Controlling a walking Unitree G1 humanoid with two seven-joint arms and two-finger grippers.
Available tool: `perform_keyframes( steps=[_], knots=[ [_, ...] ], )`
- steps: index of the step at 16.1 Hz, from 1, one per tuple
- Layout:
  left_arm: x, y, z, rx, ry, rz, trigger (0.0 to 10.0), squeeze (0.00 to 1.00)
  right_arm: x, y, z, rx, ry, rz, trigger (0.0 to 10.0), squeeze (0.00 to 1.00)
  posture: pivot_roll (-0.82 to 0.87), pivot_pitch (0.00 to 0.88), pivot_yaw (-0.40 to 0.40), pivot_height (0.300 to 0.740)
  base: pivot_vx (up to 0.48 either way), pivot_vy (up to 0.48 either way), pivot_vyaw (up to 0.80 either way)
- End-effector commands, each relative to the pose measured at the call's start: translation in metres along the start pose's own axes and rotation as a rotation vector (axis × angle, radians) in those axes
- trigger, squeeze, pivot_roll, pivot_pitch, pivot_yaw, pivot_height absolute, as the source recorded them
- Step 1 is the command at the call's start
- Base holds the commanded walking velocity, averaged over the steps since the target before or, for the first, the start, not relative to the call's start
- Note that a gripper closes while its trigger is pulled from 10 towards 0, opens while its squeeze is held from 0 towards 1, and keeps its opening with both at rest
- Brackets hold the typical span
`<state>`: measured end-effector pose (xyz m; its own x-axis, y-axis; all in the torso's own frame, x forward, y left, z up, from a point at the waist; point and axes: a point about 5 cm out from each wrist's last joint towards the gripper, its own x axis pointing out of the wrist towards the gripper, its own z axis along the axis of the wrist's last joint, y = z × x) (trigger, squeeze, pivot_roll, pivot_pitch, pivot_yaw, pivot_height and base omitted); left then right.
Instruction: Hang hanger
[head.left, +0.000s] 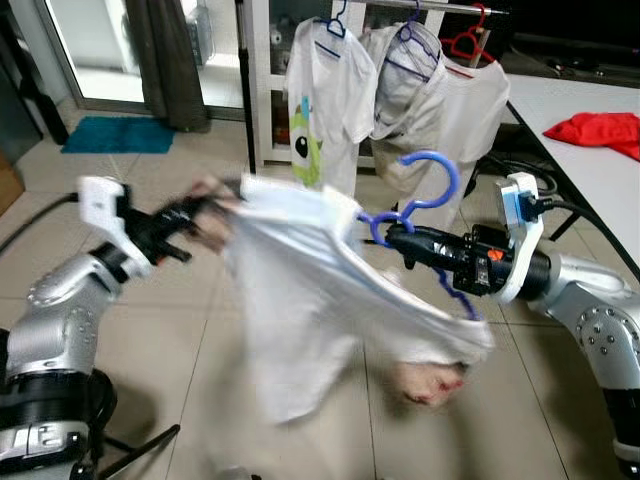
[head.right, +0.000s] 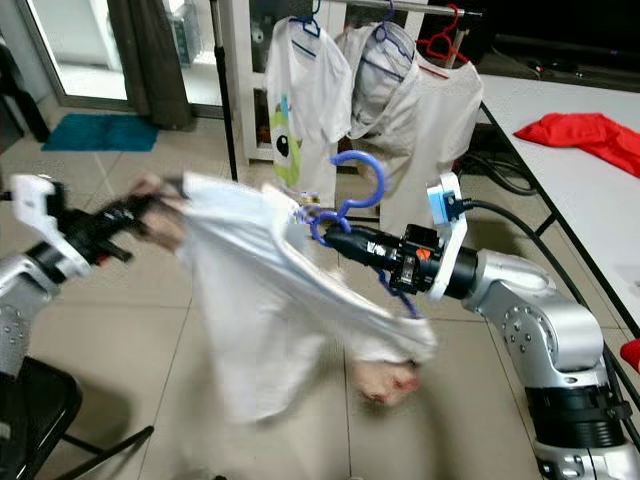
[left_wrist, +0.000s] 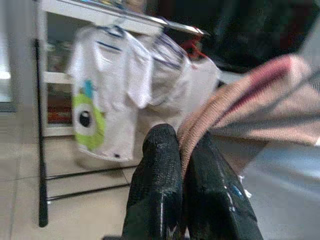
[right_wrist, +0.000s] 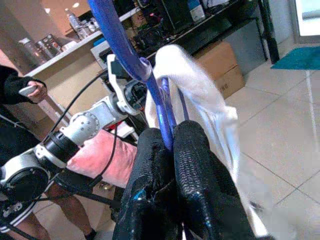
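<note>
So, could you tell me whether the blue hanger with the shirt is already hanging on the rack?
No, the right gripper holds the blue hanger out in front of the rack.

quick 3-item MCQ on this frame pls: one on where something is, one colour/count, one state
1. Where does the red cloth lie?
A. on the white table to the robot's right
B. on the floor tiles
C. on the clothes rack

2. What colour is the hanger held by the right gripper?
A. red
B. blue
C. black

3. What is the left gripper doing?
A. hanging open above the floor
B. resting on the table
C. shut on an edge of the white shirt

Answers:
1. A: the red cloth sits on the white tabletop at the right edge of the head views.
2. B: the hook curving up from the right gripper is blue, and the right wrist view shows the fingers shut on the blue bar.
3. C: the left wrist view shows the fingers pinched on fabric, and the shirt stretches between the two grippers.
</note>
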<state>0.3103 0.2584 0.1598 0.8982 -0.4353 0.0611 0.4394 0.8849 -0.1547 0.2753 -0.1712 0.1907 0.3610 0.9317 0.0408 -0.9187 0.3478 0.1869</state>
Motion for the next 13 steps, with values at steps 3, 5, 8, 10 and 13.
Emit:
perform_keyframes(
  steps=[3,5,8,10,13],
  knots=[
    [-0.002,0.014,0.004,-0.043,-0.062,0.133,0.0,0.0,-0.004,-0.005,0.01,-0.037,-0.016,-0.03,10.0,0.0,-0.06,0.0,-0.052,0.74,0.0,0.0,0.0],
    [-0.001,0.014,-0.003,-0.007,-0.009,0.142,0.0,0.0,-0.003,-0.004,0.01,-0.036,-0.016,-0.028,10.0,0.0,-0.06,0.0,-0.052,0.74,0.0,0.0,0.0],
    [0.004,0.005,-0.004,0.021,0.021,0.086,10.0,0.0,-0.001,-0.003,0.009,-0.036,-0.013,-0.023,10.0,0.0,-0.06,0.0,-0.054,0.74,0.0,0.0,0.0],
    [0.007,-0.001,-0.002,0.082,0.036,0.041,10.0,1.0,-0.001,-0.004,0.009,-0.037,-0.011,-0.028,10.0,0.0,-0.06,0.0,-0.055,0.74,0.0,0.0,0.0],
    [0.008,0.003,0.0,0.166,0.049,0.086,10.0,1.0,-0.001,-0.014,0.007,-0.051,0.036,-0.139,10.0,0.0,-0.06,0.0,-0.053,0.74,0.0,0.0,0.0]
  ],
)
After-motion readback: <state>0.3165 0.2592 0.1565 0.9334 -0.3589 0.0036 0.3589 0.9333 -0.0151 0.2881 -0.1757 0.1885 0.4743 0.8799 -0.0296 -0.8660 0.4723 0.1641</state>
